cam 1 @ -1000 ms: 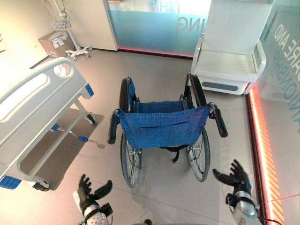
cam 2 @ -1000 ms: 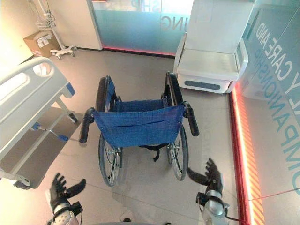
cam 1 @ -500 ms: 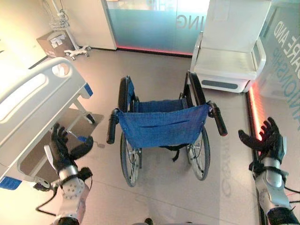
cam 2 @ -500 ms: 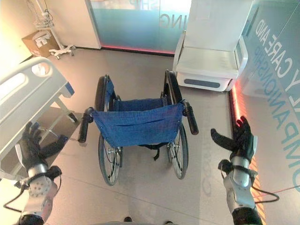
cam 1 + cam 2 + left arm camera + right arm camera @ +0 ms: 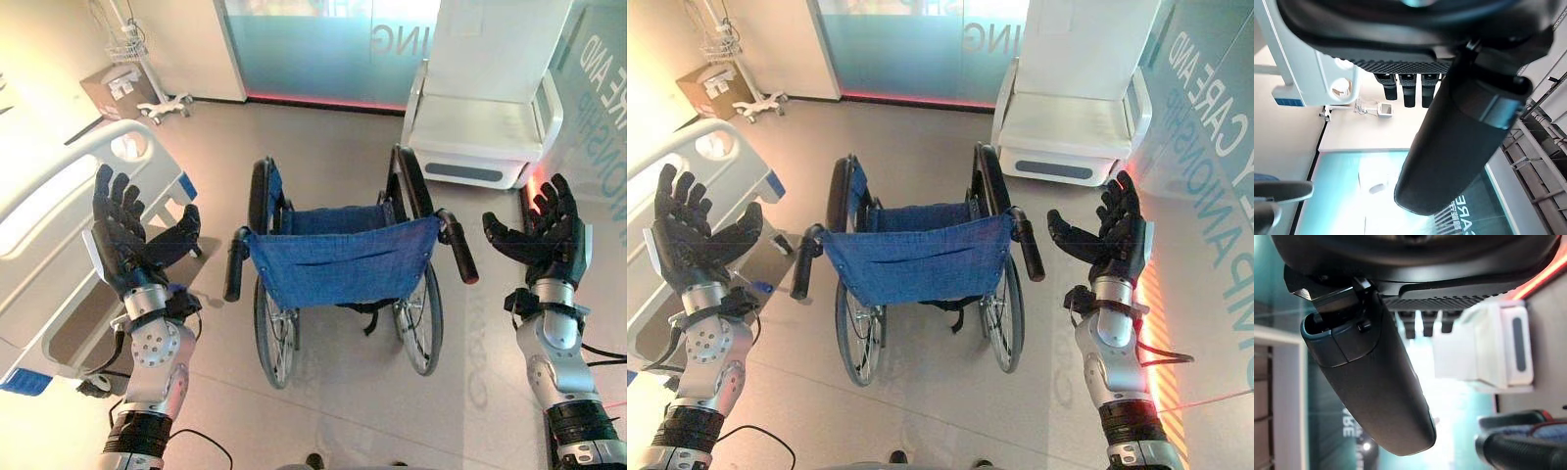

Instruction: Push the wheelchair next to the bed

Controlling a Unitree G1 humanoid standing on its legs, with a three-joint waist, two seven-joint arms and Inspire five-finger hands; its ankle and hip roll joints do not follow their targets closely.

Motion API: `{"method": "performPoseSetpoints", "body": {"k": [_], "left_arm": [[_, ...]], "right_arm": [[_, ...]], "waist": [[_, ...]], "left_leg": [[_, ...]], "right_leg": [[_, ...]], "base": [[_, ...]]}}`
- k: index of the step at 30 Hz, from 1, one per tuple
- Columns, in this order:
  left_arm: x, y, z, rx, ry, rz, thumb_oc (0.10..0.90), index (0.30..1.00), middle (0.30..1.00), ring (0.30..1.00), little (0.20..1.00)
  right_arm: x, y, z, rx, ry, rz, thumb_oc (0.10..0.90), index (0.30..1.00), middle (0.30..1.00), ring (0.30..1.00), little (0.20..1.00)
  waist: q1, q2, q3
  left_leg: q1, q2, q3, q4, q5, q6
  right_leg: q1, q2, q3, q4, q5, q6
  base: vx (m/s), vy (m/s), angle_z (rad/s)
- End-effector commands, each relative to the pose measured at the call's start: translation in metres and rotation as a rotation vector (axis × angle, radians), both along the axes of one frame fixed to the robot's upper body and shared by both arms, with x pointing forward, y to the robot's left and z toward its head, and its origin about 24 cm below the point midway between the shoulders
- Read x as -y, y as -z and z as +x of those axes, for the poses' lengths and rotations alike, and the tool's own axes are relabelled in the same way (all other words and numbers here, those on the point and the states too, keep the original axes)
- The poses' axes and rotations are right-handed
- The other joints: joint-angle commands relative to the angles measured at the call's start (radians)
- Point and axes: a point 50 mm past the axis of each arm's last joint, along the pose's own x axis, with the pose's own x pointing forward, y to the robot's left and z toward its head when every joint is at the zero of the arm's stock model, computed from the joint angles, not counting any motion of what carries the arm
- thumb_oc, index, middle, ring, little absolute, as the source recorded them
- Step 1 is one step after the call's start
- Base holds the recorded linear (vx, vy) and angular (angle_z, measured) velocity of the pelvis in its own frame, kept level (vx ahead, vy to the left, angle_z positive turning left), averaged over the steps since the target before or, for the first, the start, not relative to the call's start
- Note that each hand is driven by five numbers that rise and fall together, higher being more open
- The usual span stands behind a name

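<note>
A wheelchair (image 5: 338, 257) with a blue fabric back and black push handles stands in the middle of the floor, its back towards me. Its left handle (image 5: 235, 264) and right handle (image 5: 459, 247) stick out on either side. The white hospital bed (image 5: 69, 206) stands at the left. My left hand (image 5: 127, 230) is raised with straight fingers, left of the left handle and apart from it. My right hand (image 5: 549, 230) is raised the same way, right of the right handle, touching nothing. The right handle's tip (image 5: 1518, 448) shows past the right hand in the right wrist view.
A white padded chair (image 5: 485, 127) stands at the back right, beyond the wheelchair. A cardboard box (image 5: 120, 90) and a wheeled stand (image 5: 147, 69) sit at the back left. A glass wall with a glowing red strip (image 5: 1146, 313) runs along the right.
Both hands have risen from low at the sides to the height of the wheelchair's handles. The wheelchair has not moved.
</note>
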Motion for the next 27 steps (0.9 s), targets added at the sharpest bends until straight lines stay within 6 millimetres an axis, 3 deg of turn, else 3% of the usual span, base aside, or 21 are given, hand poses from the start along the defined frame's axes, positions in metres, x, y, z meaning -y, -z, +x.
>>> {"method": "performPoseSetpoints", "body": {"k": [1,9,17,27], "left_arm": [[0.006,-0.051,0.012,0.189,0.111,0.089,0.800,0.900,0.900,0.900,0.900],[0.010,-0.041,0.008,0.078,0.219,0.117,0.800,0.900,0.900,0.900,0.900],[0.020,-0.033,-0.003,0.036,0.360,0.089,0.800,0.900,0.900,0.900,0.900],[0.015,-0.032,-0.008,-0.041,0.342,0.187,0.800,0.900,0.900,0.900,0.900]], "right_arm": [[-0.017,-0.072,0.008,0.298,-0.070,-0.126,0.800,0.900,0.900,0.900,0.900],[-0.023,-0.087,-0.003,0.363,-0.165,-0.115,0.800,0.900,0.900,0.900,0.900],[-0.030,-0.075,-0.013,0.279,-0.280,-0.172,0.800,0.900,0.900,0.900,0.900],[-0.033,-0.062,-0.013,0.128,-0.338,-0.265,0.800,0.900,0.900,0.900,0.900]], "waist": [[0.002,-0.043,-0.068],[0.007,-0.046,-0.060],[0.014,-0.051,-0.051],[0.019,-0.054,-0.043]], "left_leg": [[-0.012,-0.026,0.029,0.021,-0.058,-0.016],[-0.021,-0.026,0.034,0.027,-0.057,-0.013],[-0.029,-0.025,0.040,0.030,-0.051,-0.011],[-0.038,-0.025,0.044,0.032,-0.045,-0.012]], "right_leg": [[-0.053,-0.033,0.016,0.073,-0.019,0.008],[-0.062,-0.028,0.016,0.079,-0.017,0.009],[-0.070,-0.026,0.010,0.082,-0.013,0.011],[-0.077,-0.027,0.001,0.085,-0.008,0.013]], "base": [[0.00,0.000,0.00],[0.00,0.000,0.00],[0.00,0.000,0.00],[0.00,0.000,0.00]]}}
